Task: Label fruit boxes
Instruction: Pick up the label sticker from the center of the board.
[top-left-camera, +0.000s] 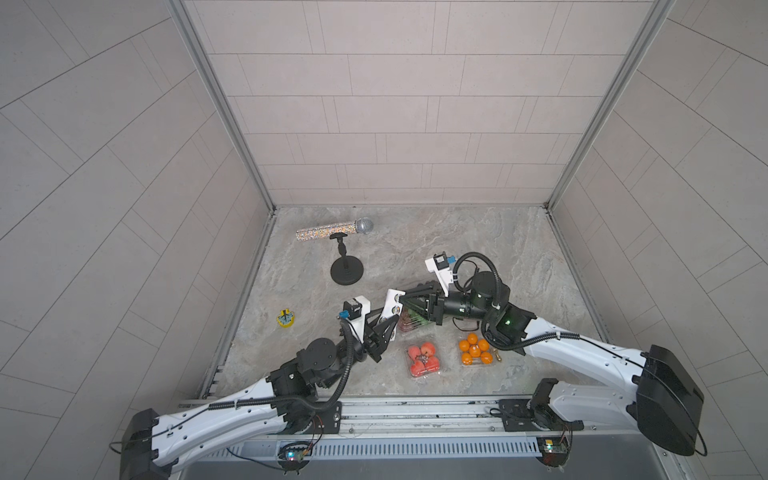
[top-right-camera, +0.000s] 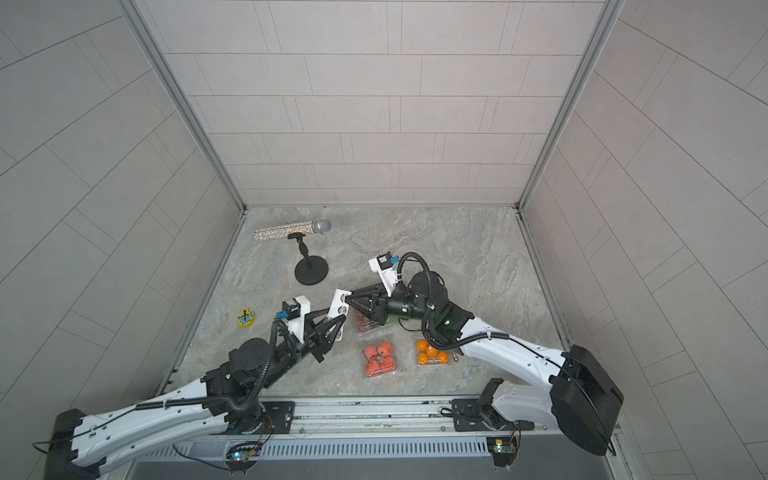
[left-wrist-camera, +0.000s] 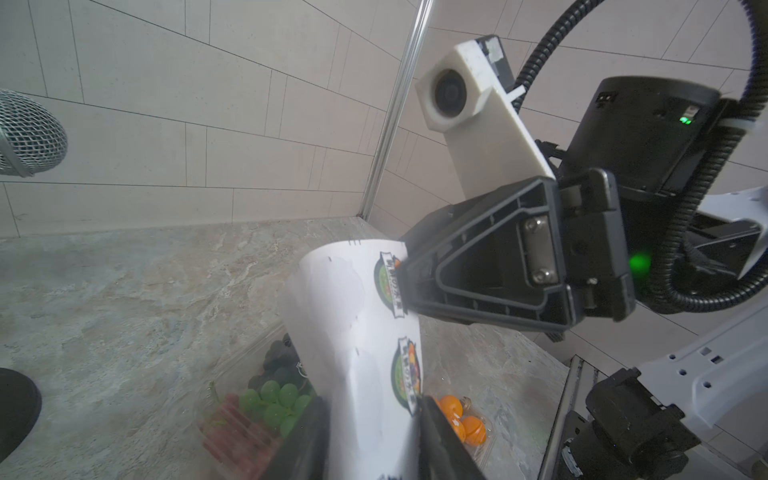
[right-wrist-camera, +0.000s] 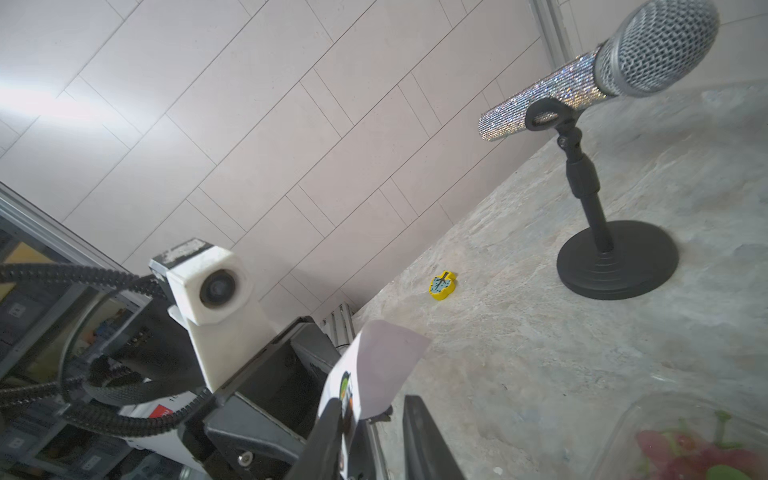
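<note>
My left gripper (left-wrist-camera: 370, 415) is shut on the lower end of a white sticker sheet (left-wrist-camera: 353, 324) and holds it upright and curled above the table. My right gripper (right-wrist-camera: 372, 409) reaches the sheet's upper edge at a round green sticker. Its jaws stand a little apart, and the sheet (right-wrist-camera: 386, 361) lies against one finger. Both top views show the two grippers (top-left-camera: 390, 322) (top-left-camera: 402, 300) meeting over the large fruit box (left-wrist-camera: 257, 399) with green grapes and dark berries. A small box of red fruit (top-left-camera: 424, 359) and a small box of oranges (top-left-camera: 476, 353) sit nearer the front.
A glittery microphone (top-left-camera: 334, 230) rests on a black stand with a round base (top-left-camera: 347, 270) at the back left. A small yellow toy (top-left-camera: 286, 319) lies near the left wall. Tiled walls close three sides and a metal rail (top-left-camera: 415, 409) runs along the front.
</note>
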